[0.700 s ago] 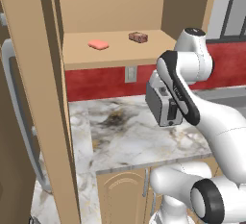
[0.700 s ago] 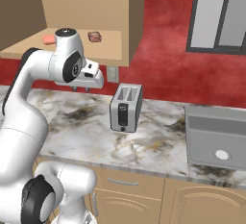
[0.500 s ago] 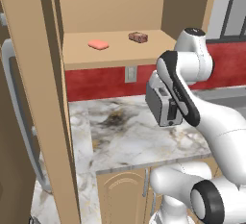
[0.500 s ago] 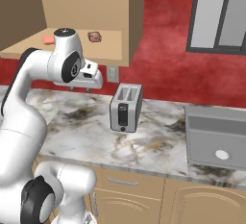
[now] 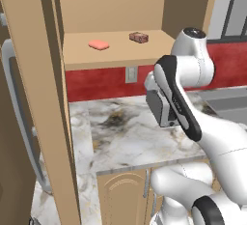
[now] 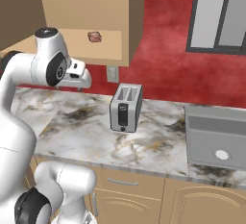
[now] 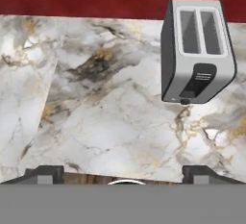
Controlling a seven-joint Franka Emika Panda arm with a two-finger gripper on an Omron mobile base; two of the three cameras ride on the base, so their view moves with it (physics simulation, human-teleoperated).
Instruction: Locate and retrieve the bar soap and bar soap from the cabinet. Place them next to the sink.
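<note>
Looking down the hand view, you see the gripper (image 7: 124,172) spread wide and empty above the counter (image 7: 96,117); upper centre of the left base view, pink soap (image 5: 99,45) and brown soap (image 5: 138,37) sit on the cabinet (image 5: 116,55) shelf.

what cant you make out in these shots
- Pink bar soap: in the right base view the arm's wrist covers its spot on the cabinet shelf.
- Sink: cut off by the right edge in the right base view.
- Gripper: only the fingertips show in the hand view.
</note>
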